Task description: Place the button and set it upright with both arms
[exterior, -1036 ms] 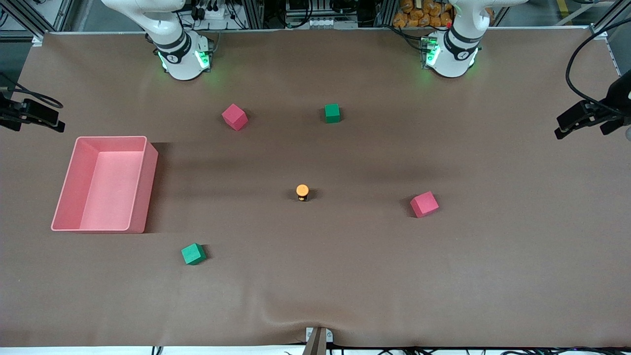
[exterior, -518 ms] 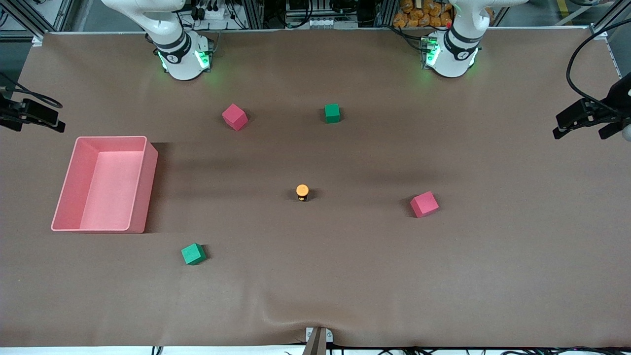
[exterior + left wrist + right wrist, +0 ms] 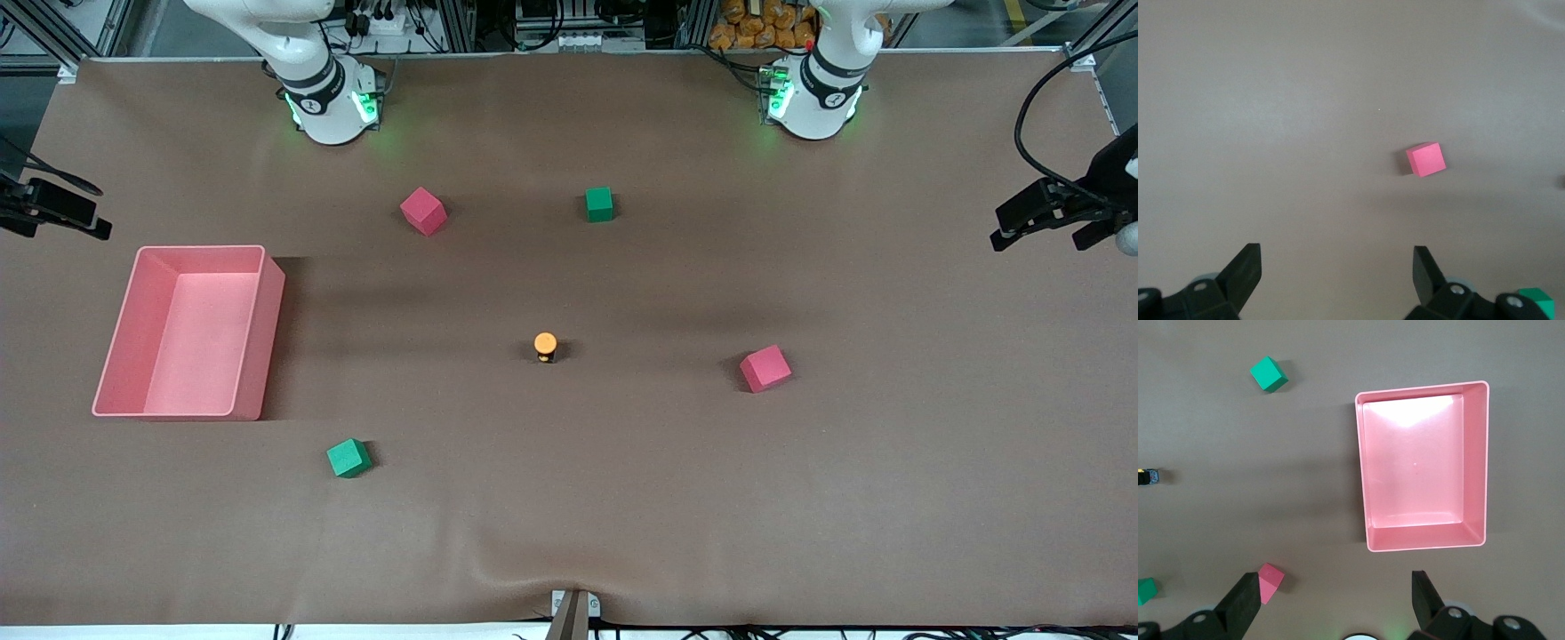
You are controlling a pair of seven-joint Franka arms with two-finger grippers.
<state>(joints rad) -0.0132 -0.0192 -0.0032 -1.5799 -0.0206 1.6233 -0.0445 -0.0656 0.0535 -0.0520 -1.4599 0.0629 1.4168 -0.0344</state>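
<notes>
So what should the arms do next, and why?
Probably nothing more than hold off: the button already seems to stand upright mid-table, orange cap up, apart from the cubes. The left gripper and right gripper are both open, empty and out at the table's ends.

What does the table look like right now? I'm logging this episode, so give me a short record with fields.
button: upright, orange cap up, mid-table, untouched
pink cubes: one near the right arm's base; one toward the left arm's end
green cubes: one between the bases; one nearest the front camera
pink bin: empty, toward the right arm's end
left gripper: open, high over the table's left-arm end
right gripper: open, over the table beside the bin
held: nothing
</notes>
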